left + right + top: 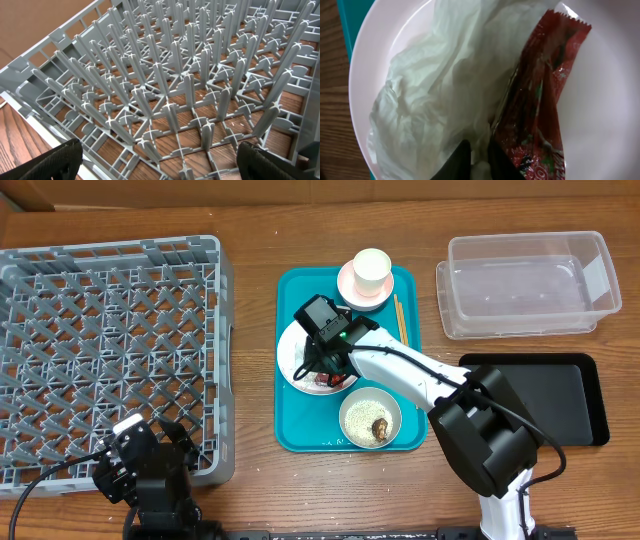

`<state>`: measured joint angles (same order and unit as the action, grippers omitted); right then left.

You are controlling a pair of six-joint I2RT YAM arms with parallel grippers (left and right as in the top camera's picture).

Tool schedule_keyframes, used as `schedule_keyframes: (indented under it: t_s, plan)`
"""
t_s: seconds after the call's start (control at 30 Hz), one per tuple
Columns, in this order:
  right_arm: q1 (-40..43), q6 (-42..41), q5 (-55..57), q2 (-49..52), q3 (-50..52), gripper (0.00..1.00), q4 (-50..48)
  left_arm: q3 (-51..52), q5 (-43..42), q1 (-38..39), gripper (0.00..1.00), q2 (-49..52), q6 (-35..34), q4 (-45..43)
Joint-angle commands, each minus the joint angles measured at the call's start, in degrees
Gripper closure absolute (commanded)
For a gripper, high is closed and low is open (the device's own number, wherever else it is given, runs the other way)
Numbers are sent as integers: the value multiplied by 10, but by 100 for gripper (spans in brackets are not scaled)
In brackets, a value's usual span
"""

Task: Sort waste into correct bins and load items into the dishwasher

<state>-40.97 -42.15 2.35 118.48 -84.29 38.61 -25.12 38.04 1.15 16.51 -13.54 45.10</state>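
Presently on the wooden table (250, 220), with the task barely begun by my reckoning:

- Large square grey plastic dish rack (110, 350): lattice floor bare, nothing loaded.
- Clear plastic rectangular tub (525, 280) and flat black rectangular tray (530, 395), at the right: both hold nothing.
- Teal serving tray (300, 430), centre: carries everything to be sorted.
- Round white-pink plate (600, 100): holds the crumpled white napkin (435, 85) and the red shiny snack wrapper (540, 100), side by side and touching.
- Small white cup (372, 270): upright in the small pale pink dish (345, 280).
- Thin wooden chopsticks (400, 320): along the teal tray's right side.
- White bowl (343, 415): loose white rice grains (362, 408) and a small brown food lump (380, 427) inside.
- Right gripper (480, 162): down on the plate, jaws narrow, a fold of napkin between the tips, the wrapper's edge beside one finger.
- Left gripper (160, 172): jaws wide, holding nothing, at the rack's near edge.

Outstanding: all waste to the bins and all five items to the rack.
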Motion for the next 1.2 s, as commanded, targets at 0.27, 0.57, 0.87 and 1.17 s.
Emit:
schedule_keyframes:
  t_s: [0.27, 0.57, 0.87, 1.17]
  plan:
    - [3, 1, 26, -172, -14, 90, 11, -9, 7, 4, 0, -1, -8, 0]
    - [43, 1, 119, -252, -14, 94, 53, -9, 7, 4, 0, -1, -8, 0]
    - [268, -24, 153, -287, -13, 96, 65, -9, 7, 4, 0, -1, -8, 0]
    - [388, -73, 149, -250, -13, 71, 63, -9, 7, 4, 0, -1, -8, 0]
